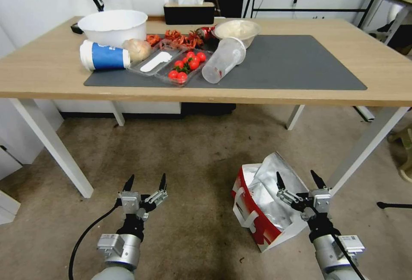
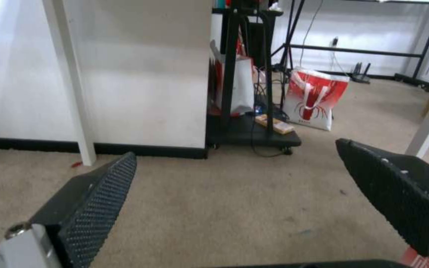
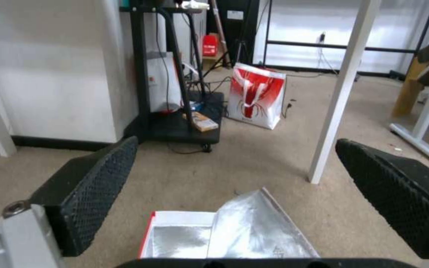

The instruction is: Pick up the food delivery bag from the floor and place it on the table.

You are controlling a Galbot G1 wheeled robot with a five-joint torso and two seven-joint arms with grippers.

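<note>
The food delivery bag (image 1: 257, 211) stands on the floor (image 1: 193, 164) in front of the table's right leg. It is red and white, its top is open, and its silver foil lining (image 3: 244, 230) and white strap handles show. My right gripper (image 1: 300, 180) hovers open short of the bag, with nothing between its fingers. My left gripper (image 1: 146, 182) hangs open over bare floor to the left of the bag, well apart from it. The light-wood table (image 1: 43, 70) with its dark grey mat (image 1: 300, 65) lies ahead.
By the mat's back left corner stands a white bowl, and on the mat's left half lie a blue-and-white cup (image 1: 105, 55), a tomato tray (image 1: 184, 67), a tipped clear cup (image 1: 223, 59) and a glass bowl (image 1: 237, 29). A white table leg (image 1: 369, 143) stands close to the bag. Another red-and-white bag (image 3: 254, 95) stands far back beside a black cart (image 3: 180, 126).
</note>
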